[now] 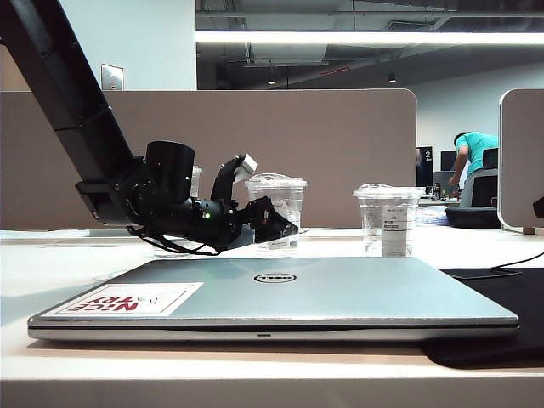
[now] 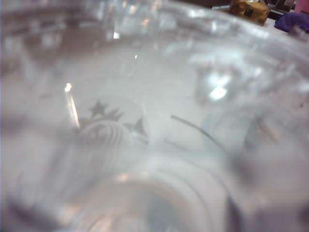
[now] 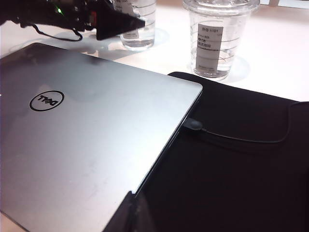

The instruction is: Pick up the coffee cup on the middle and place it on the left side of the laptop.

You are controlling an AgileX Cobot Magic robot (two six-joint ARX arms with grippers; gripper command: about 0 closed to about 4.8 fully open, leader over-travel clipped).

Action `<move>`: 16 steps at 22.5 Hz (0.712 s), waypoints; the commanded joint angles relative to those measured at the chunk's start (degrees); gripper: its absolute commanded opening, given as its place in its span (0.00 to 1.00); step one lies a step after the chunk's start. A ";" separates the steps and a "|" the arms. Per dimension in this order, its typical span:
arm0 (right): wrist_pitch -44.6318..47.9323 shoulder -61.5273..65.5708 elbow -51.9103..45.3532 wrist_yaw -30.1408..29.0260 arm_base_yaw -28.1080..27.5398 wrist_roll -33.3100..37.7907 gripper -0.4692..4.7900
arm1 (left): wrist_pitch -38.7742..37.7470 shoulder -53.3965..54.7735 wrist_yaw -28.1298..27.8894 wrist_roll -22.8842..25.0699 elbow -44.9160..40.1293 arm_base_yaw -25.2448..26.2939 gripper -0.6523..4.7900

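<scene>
The coffee cup point(image 1: 280, 200), clear with a domed lid and a small white label, stands on the table behind the laptop point(image 1: 297, 293), near the middle. My left gripper point(image 1: 274, 225) reaches in from the left and is open, its black finger point(image 3: 118, 25) alongside the cup point(image 3: 140, 24). In the left wrist view the cup's blurred clear wall point(image 2: 145, 121) fills the frame and hides the fingers. The closed silver laptop point(image 3: 87, 135) lies flat. My right gripper point(image 3: 133, 215) hangs over the laptop's near right edge, its fingers together with nothing in them.
A second clear cup with a long white label point(image 1: 388, 221) stands to the right point(image 3: 215, 43). Another clear cup point(image 1: 196, 180) shows partly behind the left arm. A black mat point(image 3: 231, 169) with a cable point(image 3: 241, 140) lies right of the laptop. A beige partition point(image 1: 340, 153) backs the table.
</scene>
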 commanded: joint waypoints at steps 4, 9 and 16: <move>1.01 -0.11 -0.22 0.02 0.09 0.09 0.08 | 1.38 -0.28 0.00 1.66 0.17 -0.26 1.00; 1.01 -0.11 -0.22 0.02 0.09 0.09 0.08 | 2.29 -0.31 0.00 1.68 0.20 -0.26 0.85; 0.98 -0.11 -0.22 0.02 0.09 0.11 0.08 | 2.62 -0.31 0.44 1.62 0.20 -0.26 0.84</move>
